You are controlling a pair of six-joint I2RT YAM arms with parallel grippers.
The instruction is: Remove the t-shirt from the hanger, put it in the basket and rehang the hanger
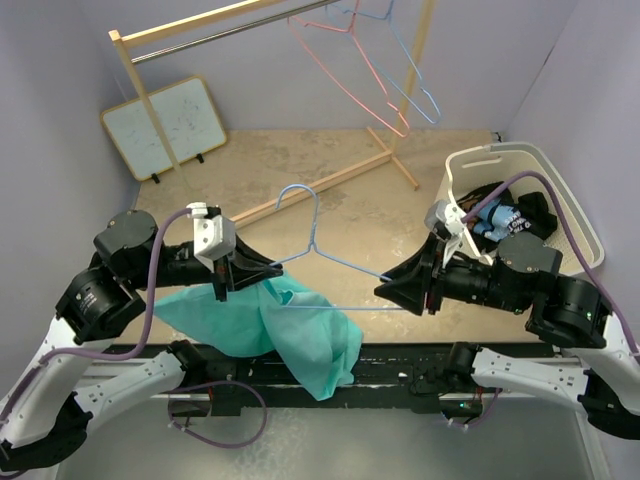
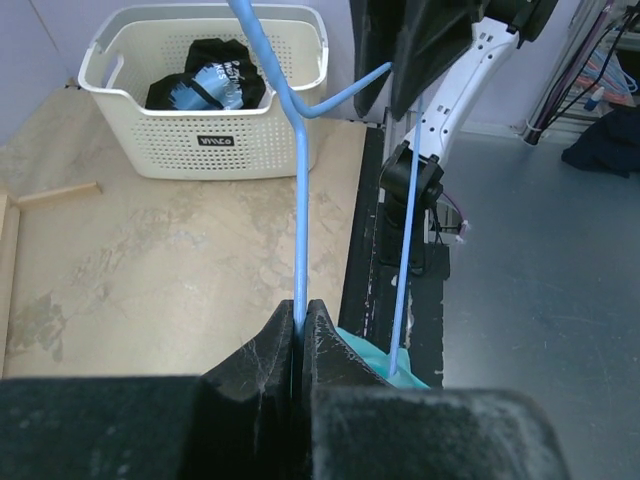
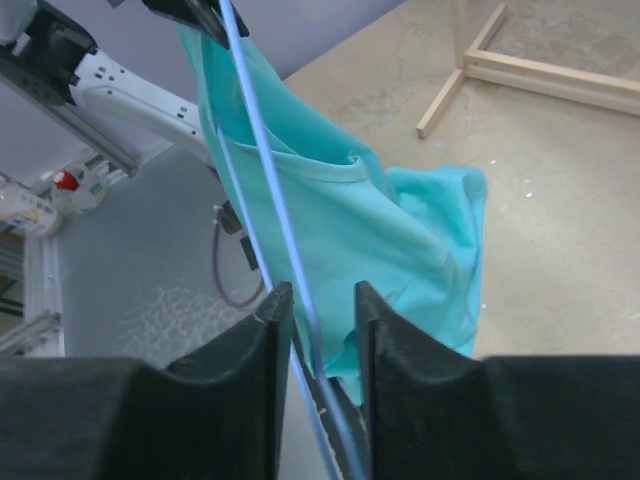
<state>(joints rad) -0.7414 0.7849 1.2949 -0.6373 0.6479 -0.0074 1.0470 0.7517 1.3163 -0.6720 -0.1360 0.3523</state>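
A light-blue wire hanger is held in the air between both arms, hook pointing away. A teal t-shirt sags from its left end and bottom bar down to the table's front edge. My left gripper is shut on the hanger's left shoulder wire, pinched at the fingertips, with teal cloth just beside them. My right gripper is at the hanger's right end. Its jaws stand open, with two blue wires passing between them and the shirt beyond.
A white basket holding dark clothes sits at the right, also in the left wrist view. A wooden clothes rack at the back carries pink and blue hangers. A whiteboard leans at the back left.
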